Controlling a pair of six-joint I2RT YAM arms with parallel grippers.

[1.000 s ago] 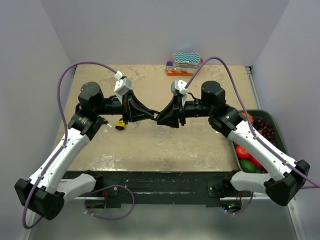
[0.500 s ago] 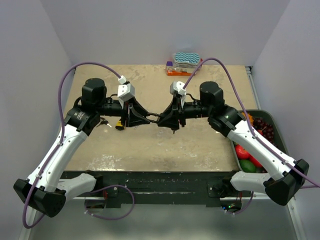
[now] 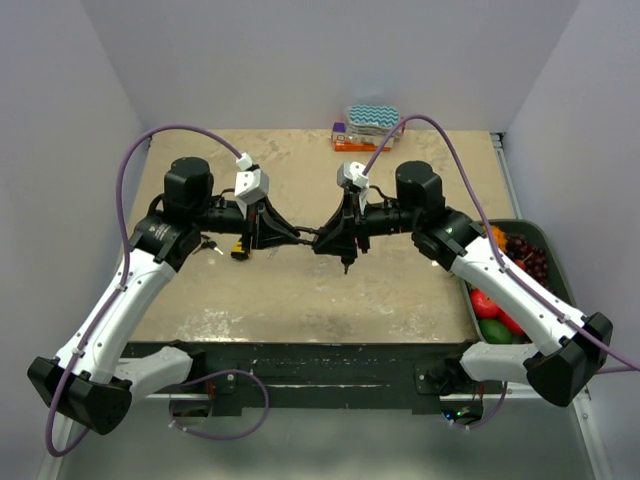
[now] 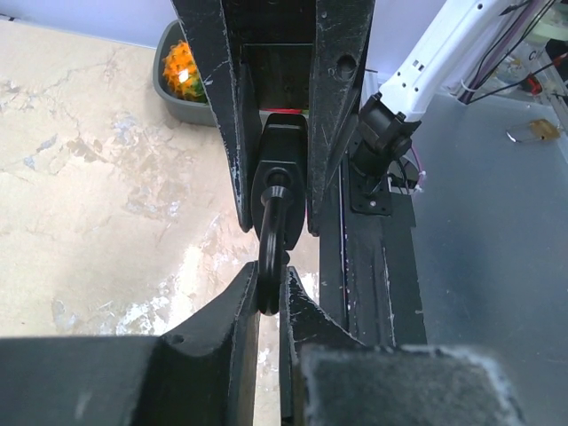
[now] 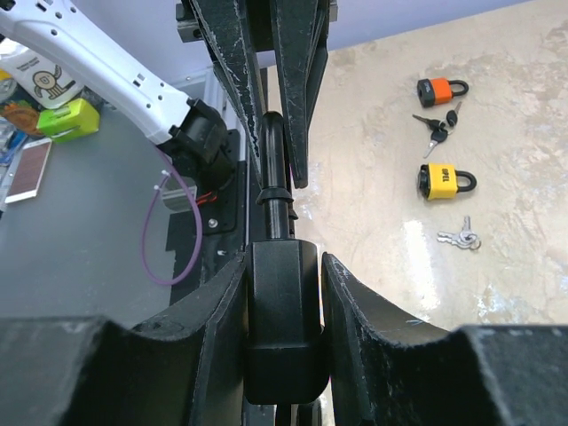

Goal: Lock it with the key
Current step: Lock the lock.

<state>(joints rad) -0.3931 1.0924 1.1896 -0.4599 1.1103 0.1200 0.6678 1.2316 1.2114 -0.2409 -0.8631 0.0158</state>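
Beige, mottled table spreads under everything, and above its middle the two arms meet nose to nose. The right gripper is clamped on the body of a black padlock. The left gripper pinches its shackle, so the lock's long axis runs straight across from one arm to the other. A yellow padlock and an orange padlock lie on the left arm's side, with silver keys and dark-headed keys beside them. From that I'd judge the left arm nearer any key. Which key fits I cannot tell. The keyhole is hidden, and a small dark thing hanging under the right gripper is unreadable.
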